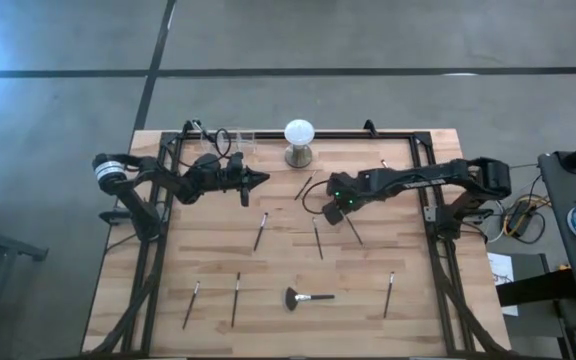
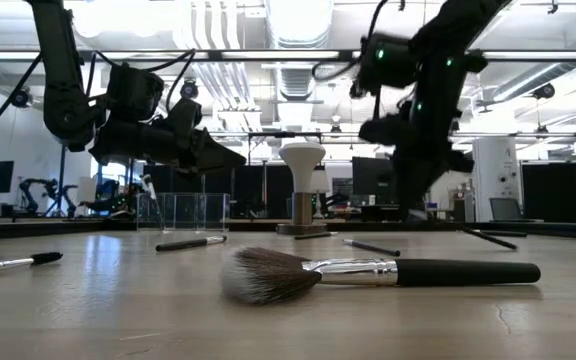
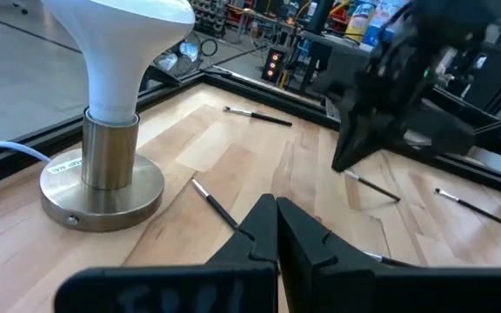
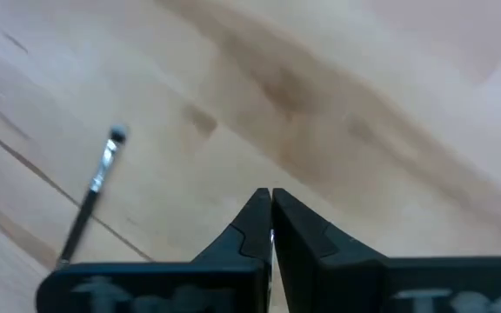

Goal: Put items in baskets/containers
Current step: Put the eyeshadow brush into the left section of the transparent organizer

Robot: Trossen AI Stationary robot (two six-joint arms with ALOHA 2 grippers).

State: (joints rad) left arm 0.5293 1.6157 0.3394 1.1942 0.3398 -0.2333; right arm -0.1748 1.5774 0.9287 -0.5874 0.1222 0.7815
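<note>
From above: slim brushes lie scattered over the wooden table (image 1: 268, 300), the fan brush (image 1: 306, 297) near the front edge, and the clear cups (image 1: 230, 139) stand at the back beside the white globe (image 1: 299, 132). The left gripper (image 1: 262, 179) hovers pinched shut with nothing in it. The right gripper (image 1: 334, 212) is down at mid-table.

Table level: the fan brush's fluffy grey-tipped head, silver ferrule and black handle lie flat.

Right wrist: the fingers (image 4: 298, 235) are pressed together, holding a thin brush (image 4: 94, 193), with another lying just beside them.
</note>
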